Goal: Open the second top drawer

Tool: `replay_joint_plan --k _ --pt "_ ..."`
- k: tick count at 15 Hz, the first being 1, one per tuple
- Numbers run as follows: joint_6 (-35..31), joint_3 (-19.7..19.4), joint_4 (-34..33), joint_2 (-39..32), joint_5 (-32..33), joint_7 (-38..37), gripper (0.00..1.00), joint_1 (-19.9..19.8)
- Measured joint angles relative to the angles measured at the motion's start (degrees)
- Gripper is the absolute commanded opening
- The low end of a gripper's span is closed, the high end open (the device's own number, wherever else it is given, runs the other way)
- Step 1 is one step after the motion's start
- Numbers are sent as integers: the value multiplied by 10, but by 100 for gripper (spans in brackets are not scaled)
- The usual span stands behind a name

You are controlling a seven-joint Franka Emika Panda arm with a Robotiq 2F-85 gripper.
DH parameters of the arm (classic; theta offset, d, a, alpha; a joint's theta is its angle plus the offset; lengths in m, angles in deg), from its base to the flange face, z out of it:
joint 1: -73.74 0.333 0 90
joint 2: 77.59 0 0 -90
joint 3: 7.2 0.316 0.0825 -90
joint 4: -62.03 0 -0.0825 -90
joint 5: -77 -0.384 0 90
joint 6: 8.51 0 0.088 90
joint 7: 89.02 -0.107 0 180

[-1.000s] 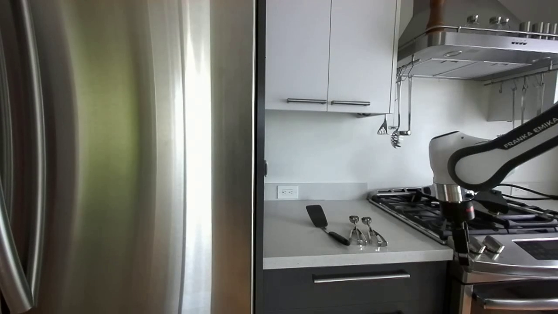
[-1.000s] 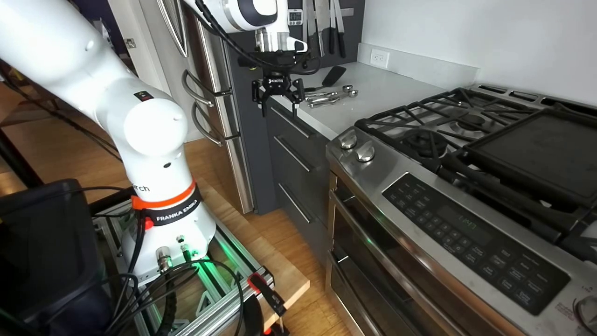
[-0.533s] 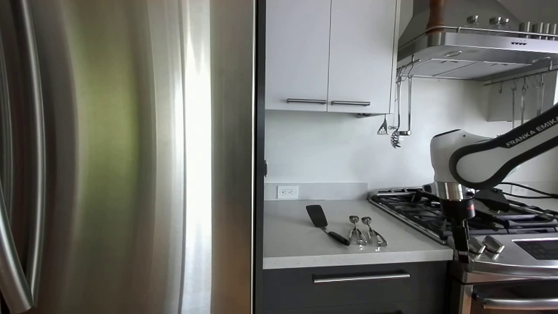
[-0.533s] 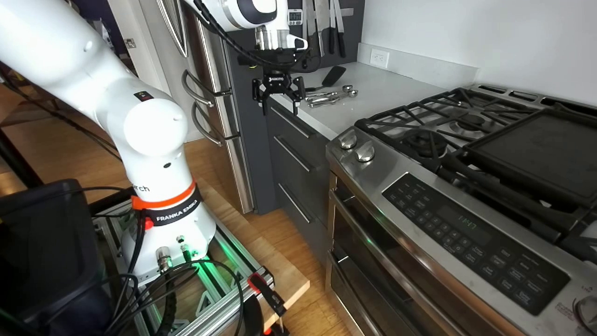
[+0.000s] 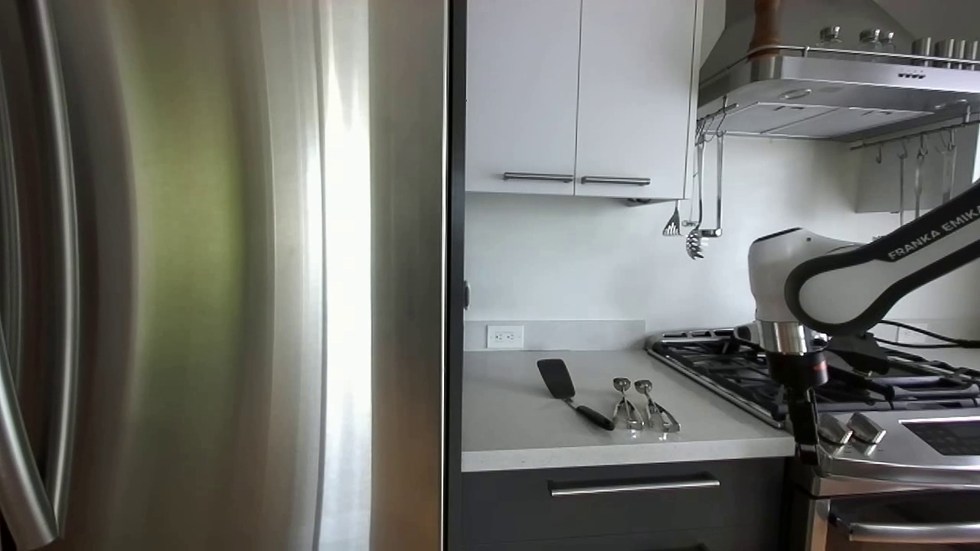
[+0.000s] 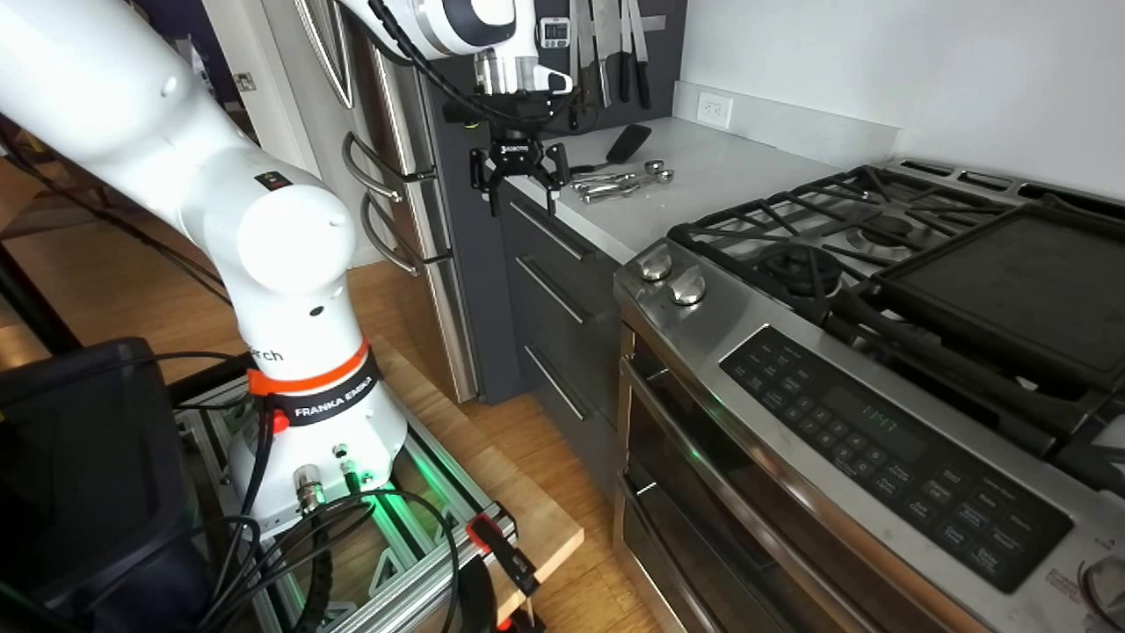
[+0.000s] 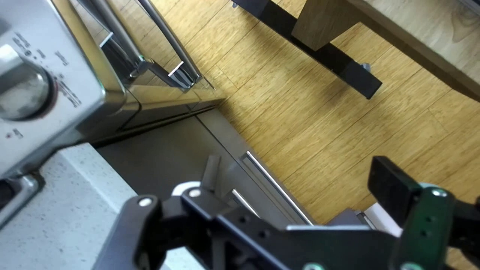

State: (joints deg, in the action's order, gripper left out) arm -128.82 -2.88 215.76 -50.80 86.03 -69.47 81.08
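The second top drawer [image 6: 547, 318] is a dark grey front with a slim silver bar handle, below the top drawer [image 6: 571, 230]; it looks shut. In an exterior view only a strip of it shows at the bottom edge, below the top drawer's handle [image 5: 635, 487]. My gripper [image 6: 522, 206] points down, open and empty, in front of and above the top drawer's handle, touching nothing visible. In the wrist view the open fingers [image 7: 298, 174] are wide apart; a handle [image 7: 245, 202] is partly hidden behind the gripper, and a longer handle [image 7: 277, 187] lies lower.
A light countertop [image 6: 703, 163] juts over the drawers, with a black spatula [image 5: 566, 390] and two metal scoops [image 5: 643, 409]. The stove [image 6: 747, 308] with knobs and oven handles adjoins the drawers. A steel fridge [image 5: 230, 275] stands on their far side. My base's wooden platform [image 6: 527, 519] faces them.
The gripper has shifted slightly left in both exterior views over the last half second, staying open and pointing down. The drawers have not moved.
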Motion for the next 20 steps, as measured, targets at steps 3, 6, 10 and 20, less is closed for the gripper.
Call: replay_joint_plan --k 3,6,10,20 --pt "0 33 4 -8 -33 13 100 71" --pt "-38 74 9 -14 -46 15 100 135" --pt "-185 119 23 -50 -21 15 100 172" --pt "-398 219 30 -206 344 -195 100 27"
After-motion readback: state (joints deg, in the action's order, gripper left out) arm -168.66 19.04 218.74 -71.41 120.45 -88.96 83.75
